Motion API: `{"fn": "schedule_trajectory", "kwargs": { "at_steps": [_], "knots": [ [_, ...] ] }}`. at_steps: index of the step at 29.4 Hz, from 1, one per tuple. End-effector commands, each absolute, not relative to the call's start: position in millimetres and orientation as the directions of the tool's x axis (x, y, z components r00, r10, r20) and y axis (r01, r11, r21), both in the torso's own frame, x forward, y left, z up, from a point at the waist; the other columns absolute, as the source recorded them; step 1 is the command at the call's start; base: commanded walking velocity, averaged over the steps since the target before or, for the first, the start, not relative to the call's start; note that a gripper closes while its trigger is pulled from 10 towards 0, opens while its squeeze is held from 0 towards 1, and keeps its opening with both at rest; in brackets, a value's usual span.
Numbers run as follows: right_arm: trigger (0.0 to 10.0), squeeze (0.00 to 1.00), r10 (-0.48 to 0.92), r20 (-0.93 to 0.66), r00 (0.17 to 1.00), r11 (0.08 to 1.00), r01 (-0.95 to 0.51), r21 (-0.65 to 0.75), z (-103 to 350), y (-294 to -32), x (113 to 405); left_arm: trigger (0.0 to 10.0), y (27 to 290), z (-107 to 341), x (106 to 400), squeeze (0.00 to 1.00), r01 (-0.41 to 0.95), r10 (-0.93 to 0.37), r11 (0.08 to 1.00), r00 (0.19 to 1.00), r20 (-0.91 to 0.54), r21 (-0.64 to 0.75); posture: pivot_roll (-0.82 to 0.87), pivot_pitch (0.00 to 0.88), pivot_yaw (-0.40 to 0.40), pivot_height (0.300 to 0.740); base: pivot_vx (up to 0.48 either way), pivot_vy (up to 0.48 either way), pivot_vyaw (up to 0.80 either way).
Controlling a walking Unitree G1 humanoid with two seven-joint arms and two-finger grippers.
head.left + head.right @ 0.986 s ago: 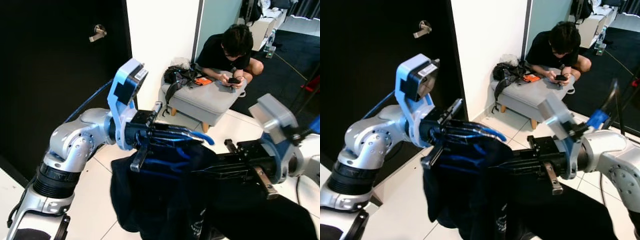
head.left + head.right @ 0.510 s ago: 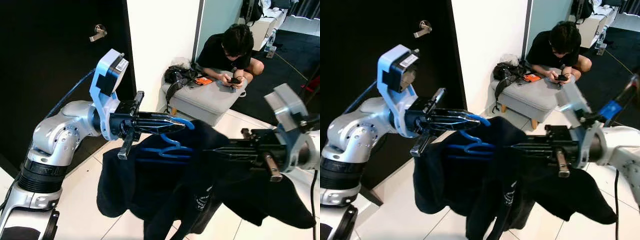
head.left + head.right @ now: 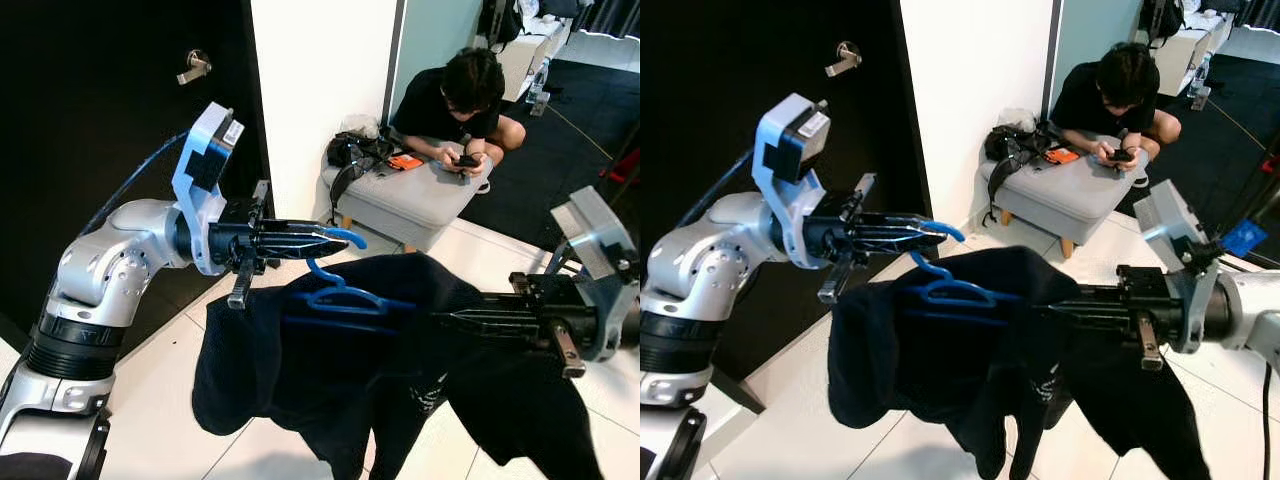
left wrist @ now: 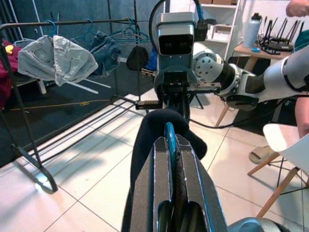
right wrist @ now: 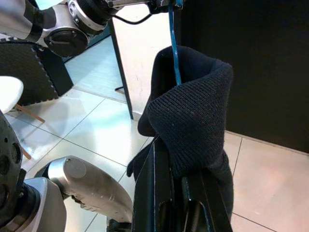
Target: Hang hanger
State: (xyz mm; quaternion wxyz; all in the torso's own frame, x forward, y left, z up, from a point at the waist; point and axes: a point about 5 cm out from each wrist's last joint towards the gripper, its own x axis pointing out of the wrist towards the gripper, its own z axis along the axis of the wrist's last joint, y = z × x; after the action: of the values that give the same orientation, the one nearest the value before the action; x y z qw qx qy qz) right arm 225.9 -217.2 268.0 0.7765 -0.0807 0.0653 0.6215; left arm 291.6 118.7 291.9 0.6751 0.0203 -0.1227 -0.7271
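Hanger (image 3: 345, 297) apparently at about the same height, garment (image 3: 340, 370) more spread.

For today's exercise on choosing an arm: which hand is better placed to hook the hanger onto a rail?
Probably the left hand: it is shut on the blue hanger at its hook. The right hand grips only the dark garment draped over it.

The hanger (image 3: 340, 290) is bright blue. The garment (image 3: 330, 380) on it is black, with a small white print low on its front. Both claws, left (image 3: 325, 241) and right (image 3: 450, 318), are black on silver arms with pale blue mounts. The door (image 3: 100, 130) is black, the wall (image 3: 320, 70) white, the floor (image 3: 170, 400) white tile, the stool (image 3: 420, 200) grey.
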Motion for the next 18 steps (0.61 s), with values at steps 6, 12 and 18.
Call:
{"fn": "schedule_trajectory", "kwargs": {
  "at_steps": [6, 12, 18],
  "knots": [
    [10.0, 0.00, 0.960, -0.247, 0.133, 0.139, -0.990, 0.004, 254.2, -202.3, 215.8, 0.0, 121.9, 286.4, 300.6, 0.00, 0.970, -0.998, 0.009, -0.006, 0.062, 0.244, 0.02, 0.041, 0.049, 0.740, 0.000, 0.000, 0.00],
    [10.0, 0.16, 0.937, -0.328, 0.117, 0.137, -0.990, 0.040, 242.4, -203.6, 213.0, 0.0, 124.8, 285.4, 307.2, 0.00, 0.959, -0.998, 0.055, 0.050, 0.026, 0.277, 0.02, 0.044, 0.049, 0.740, 0.000, 0.000, 0.00],
    [10.0, 1.00, 0.892, -0.428, 0.144, 0.176, -0.984, 0.036, 237.2, -218.1, 213.9, 0.0, 129.6, 282.3, 312.2, 0.00, 0.951, -0.996, 0.079, 0.087, -0.012, 0.299, 0.02, 0.045, 0.049, 0.740, 0.000, 0.000, 0.00]
  ]
}}
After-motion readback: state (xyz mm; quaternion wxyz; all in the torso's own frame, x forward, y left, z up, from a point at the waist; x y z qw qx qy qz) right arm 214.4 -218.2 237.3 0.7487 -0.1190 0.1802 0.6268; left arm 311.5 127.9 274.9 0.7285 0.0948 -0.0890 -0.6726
